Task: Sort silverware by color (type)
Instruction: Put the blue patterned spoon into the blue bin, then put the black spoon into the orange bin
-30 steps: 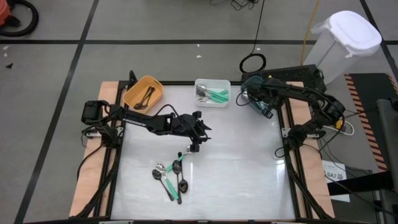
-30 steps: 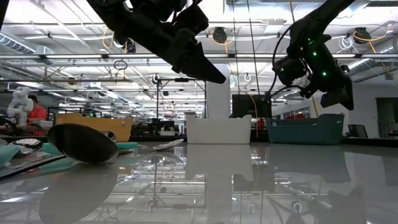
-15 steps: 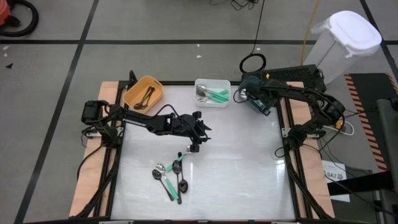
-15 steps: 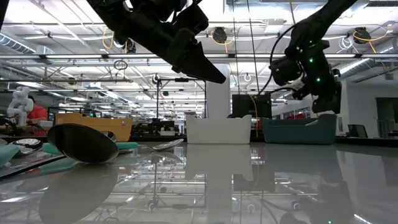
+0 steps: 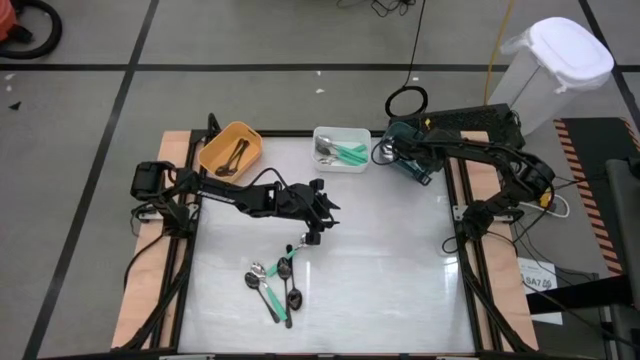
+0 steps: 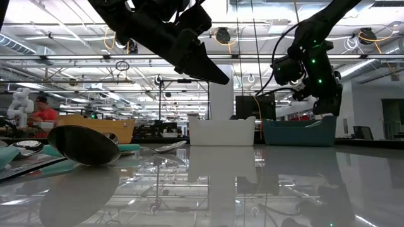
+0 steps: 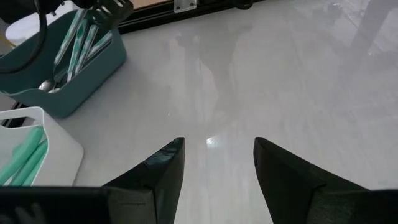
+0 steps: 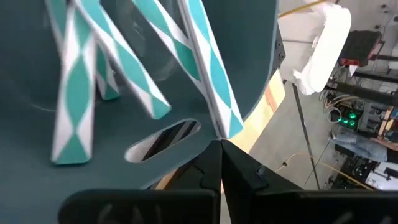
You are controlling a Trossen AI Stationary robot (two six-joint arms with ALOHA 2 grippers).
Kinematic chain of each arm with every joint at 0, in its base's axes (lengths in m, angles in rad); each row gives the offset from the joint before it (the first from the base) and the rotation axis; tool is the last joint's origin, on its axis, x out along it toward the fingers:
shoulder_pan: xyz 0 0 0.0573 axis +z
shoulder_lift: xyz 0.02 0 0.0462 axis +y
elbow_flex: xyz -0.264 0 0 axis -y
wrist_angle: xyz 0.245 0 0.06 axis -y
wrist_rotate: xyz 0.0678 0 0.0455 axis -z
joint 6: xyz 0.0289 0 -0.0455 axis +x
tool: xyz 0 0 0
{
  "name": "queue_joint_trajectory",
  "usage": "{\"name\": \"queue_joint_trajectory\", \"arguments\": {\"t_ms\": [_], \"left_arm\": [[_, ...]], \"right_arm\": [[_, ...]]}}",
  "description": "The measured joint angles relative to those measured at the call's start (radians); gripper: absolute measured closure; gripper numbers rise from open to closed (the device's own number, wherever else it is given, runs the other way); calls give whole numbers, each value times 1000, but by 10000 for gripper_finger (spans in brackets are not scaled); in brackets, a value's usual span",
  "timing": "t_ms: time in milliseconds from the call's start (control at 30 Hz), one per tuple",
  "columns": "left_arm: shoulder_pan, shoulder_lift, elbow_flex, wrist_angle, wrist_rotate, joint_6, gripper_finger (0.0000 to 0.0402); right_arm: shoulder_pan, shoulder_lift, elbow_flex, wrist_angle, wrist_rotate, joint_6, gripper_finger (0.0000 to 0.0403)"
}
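High view: I see five spoons point(image 5: 276, 285) lying near-left on the table point(image 5: 380, 250), left tool point(image 5: 318, 228) wide beside them. Only the right wrist view shows right tool point(image 8: 220, 144) closed on the rim of teal bin point(image 8: 124, 124).

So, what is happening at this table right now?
A robot is sorting spoons into bins. Its right claw, shut, is holding the rim of the teal bin, which holds spoons with teal-and-white handles. The left claw, open and empty, hovers above bare table beside the spoons left there.
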Motion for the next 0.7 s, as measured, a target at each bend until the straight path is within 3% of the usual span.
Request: {"name": "queue_joint_trajectory", "arguments": {"t_ms": [167, 400, 700], "left_arm": [[0, 0, 0, -8, 0, 0, 209], [0, 0, 0, -36, -8, -10, 209], [0, 0, 0, -170, -180, -142, 209]], "right_arm": [[71, -74, 0, -7, -86, 58, 401], [271, -293, -1, 35, -187, 166, 401], [584, -467, -191, 364, -341, 251, 401]]}}
